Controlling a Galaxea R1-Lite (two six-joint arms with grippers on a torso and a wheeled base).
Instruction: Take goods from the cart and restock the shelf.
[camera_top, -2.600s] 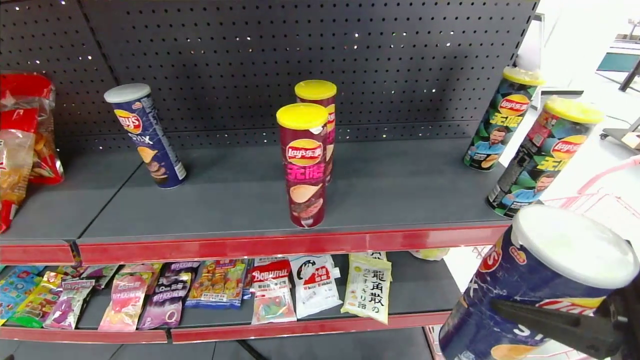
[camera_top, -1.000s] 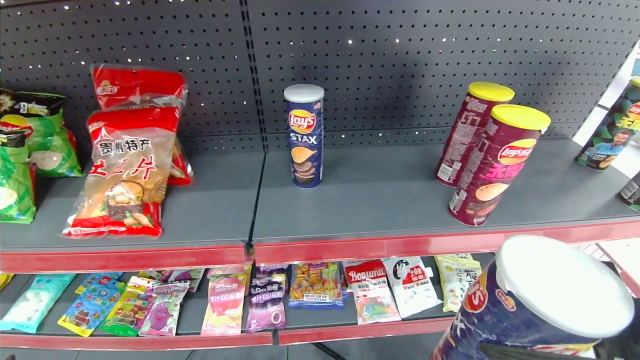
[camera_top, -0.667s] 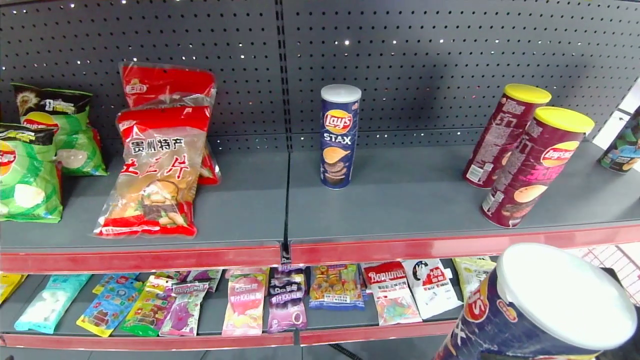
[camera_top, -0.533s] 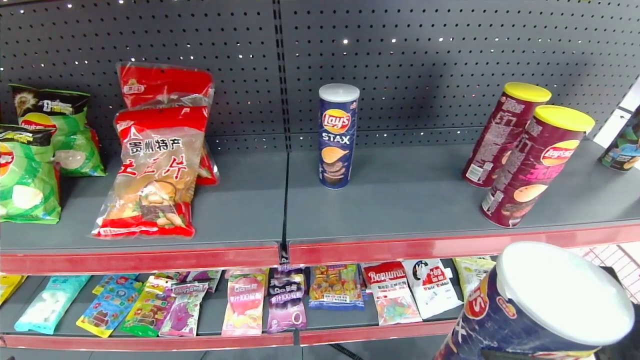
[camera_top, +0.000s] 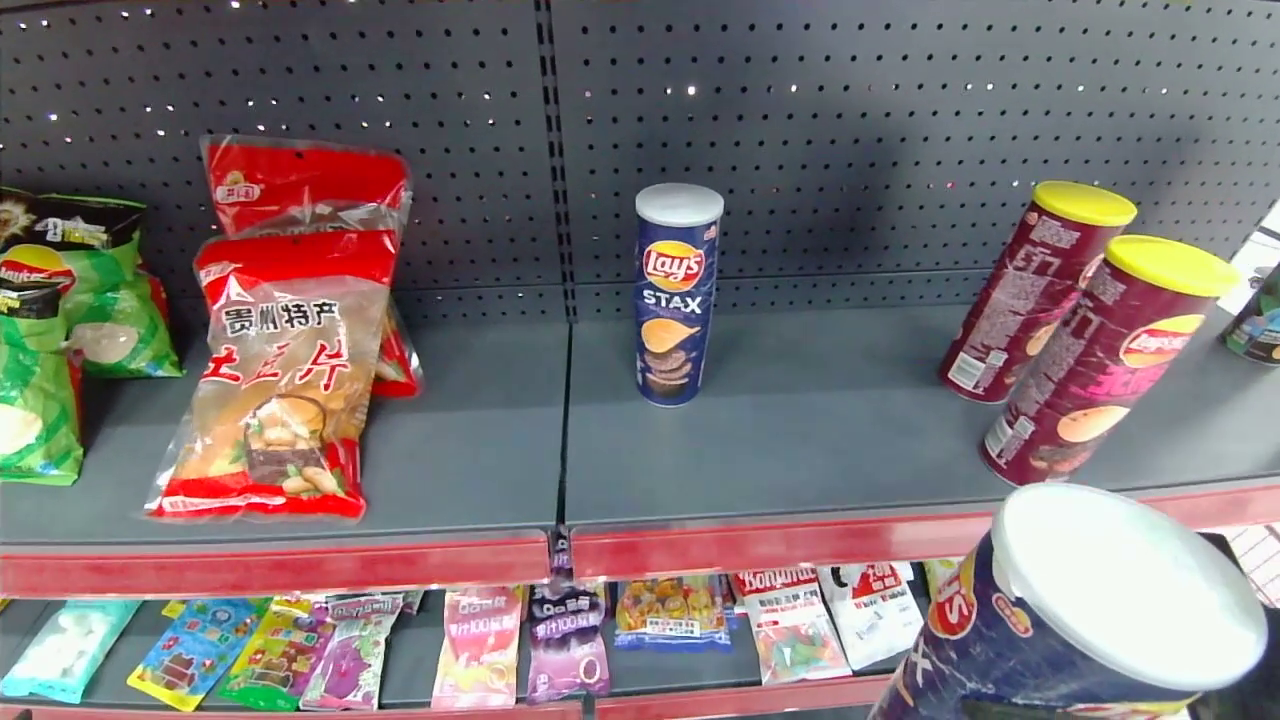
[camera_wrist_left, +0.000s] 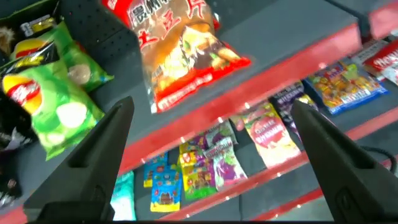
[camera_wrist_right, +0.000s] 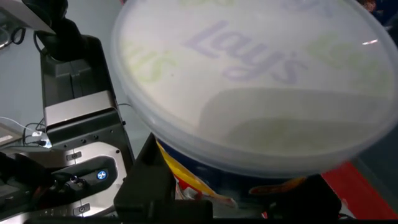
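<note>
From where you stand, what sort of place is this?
Most likely a small grocery shop, or a mock-up of one: a pegboard-backed shelf with red edge strips, chip cans and snack bags on it, and candy packets laid out below.

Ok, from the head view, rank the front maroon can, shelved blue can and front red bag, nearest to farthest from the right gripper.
The right gripper grips the held can, lower right.
1. front maroon can, shelf's right end.
2. shelved blue can, shelf's middle.
3. front red bag, left section.
</note>
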